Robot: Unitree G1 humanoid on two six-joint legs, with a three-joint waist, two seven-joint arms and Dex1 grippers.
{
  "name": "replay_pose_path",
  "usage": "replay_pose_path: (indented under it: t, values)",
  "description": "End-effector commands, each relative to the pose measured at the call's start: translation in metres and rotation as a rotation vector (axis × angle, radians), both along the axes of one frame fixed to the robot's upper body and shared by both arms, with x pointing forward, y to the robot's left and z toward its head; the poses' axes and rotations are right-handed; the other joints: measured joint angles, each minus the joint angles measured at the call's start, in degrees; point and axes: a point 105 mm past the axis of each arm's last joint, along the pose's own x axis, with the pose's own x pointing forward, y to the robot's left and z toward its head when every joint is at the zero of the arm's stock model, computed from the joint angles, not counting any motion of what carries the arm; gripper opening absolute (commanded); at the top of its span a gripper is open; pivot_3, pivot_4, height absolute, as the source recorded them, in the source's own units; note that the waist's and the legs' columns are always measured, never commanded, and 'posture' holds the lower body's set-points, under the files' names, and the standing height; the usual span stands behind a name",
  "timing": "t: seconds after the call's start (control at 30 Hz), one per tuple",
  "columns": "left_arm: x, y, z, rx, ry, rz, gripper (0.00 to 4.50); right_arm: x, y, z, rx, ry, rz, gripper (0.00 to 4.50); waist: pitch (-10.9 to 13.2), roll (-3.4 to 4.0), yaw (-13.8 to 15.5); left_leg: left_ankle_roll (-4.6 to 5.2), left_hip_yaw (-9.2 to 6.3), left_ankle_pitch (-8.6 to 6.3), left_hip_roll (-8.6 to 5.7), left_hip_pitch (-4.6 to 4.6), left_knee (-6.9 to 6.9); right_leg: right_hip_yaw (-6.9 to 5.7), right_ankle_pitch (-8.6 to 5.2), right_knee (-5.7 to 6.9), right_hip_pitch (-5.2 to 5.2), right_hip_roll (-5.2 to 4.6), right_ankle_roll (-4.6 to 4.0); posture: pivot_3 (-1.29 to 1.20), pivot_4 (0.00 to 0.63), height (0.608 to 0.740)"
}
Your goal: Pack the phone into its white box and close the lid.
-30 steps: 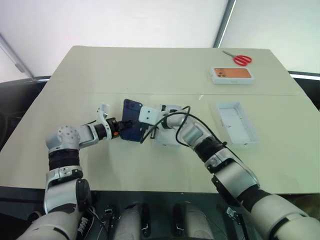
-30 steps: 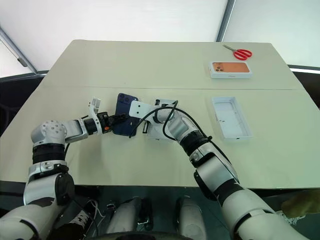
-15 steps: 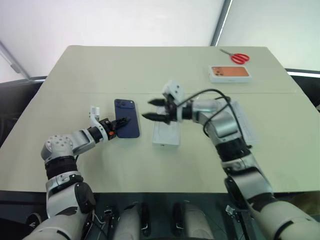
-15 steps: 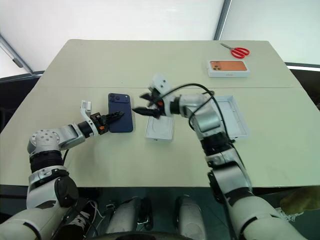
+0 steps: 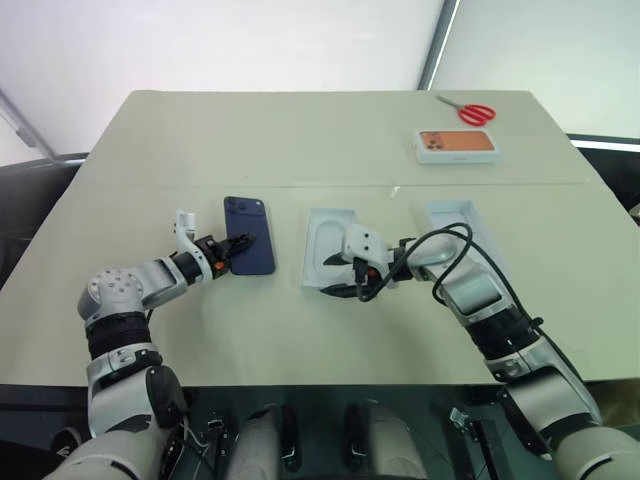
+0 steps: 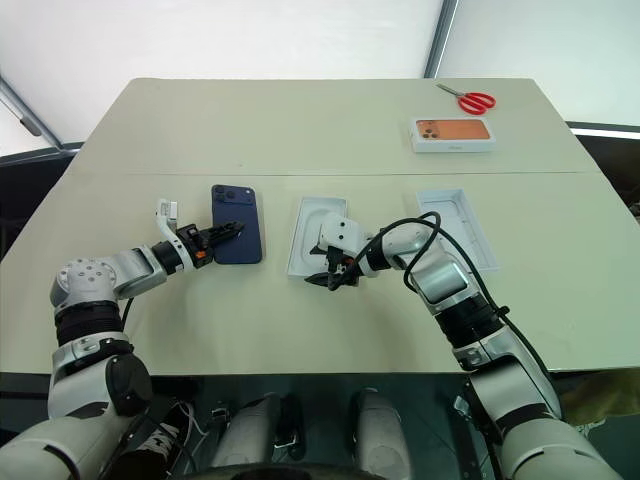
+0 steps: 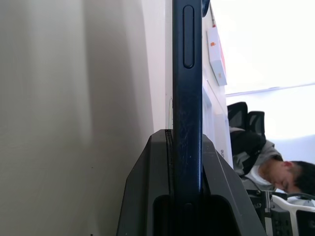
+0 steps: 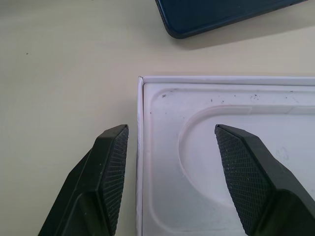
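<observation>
Left eye view: the phone (image 5: 249, 246) is held just off the beige desk (image 5: 300, 140), back up, camera cluster at the far corner. My left claw (image 5: 237, 245) is clamped on the phone's near-left edge; in the left wrist view the black fingers (image 7: 147, 196) pinch the dark blue edge between them. My right claw (image 5: 337, 272) hangs with jaws apart over the near end of the flat white insert (image 5: 330, 240) with the rounded recess, just right of the phone; in the right wrist view one finger stands off its corner, the other above the recess. A shallow white tray (image 5: 460, 232), box or lid I cannot tell, lies right of the insert. At the far right edge: red scissors and a box printed with an orange phone (image 5: 458, 146).
</observation>
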Motion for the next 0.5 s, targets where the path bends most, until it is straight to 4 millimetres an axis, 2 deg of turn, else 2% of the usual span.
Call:
replay_pose_path:
  t: [0.03,0.13,0.23,0.5]
  values:
    - [0.003,-0.003,0.018,0.002,-0.069,-0.007,0.0,-0.005,0.001,0.005,-0.012,-0.025,0.033,2.91,0.0,-0.01,0.0,0.0,0.0,0.0,0.0,0.0,0.0,0.0,0.0,0.0,0.0,0.0,0.0,0.0,0.15,0.738]
    - [0.003,-0.007,0.023,0.003,-0.084,-0.019,0.0,-0.004,-0.002,-0.002,-0.04,-0.031,0.029,2.03,0.0,-0.06,0.1,0.0,0.0,0.0,0.0,-0.01,0.0,0.0,0.0,-0.01,0.0,-0.01,0.0,0.0,0.15,0.738]
    - [0.003,-0.01,0.027,0.005,-0.093,-0.024,0.0,-0.001,-0.003,-0.006,-0.066,-0.043,0.012,0.54,0.0,-0.09,0.1,0.01,0.0,0.0,-0.01,-0.01,0.02,0.0,0.0,0.0,0.02,-0.01,0.0,0.0,0.15,0.738]
    - [0.003,-0.012,0.037,-0.014,-0.109,-0.028,0.0,-0.004,-0.001,-0.004,-0.059,-0.063,0.038,0.54,0.0,-0.11,0.0,0.01,0.0,0.01,0.0,0.0,0.02,-0.01,0.0,0.0,0.02,0.01,0.0,0.0,0.15,0.738]
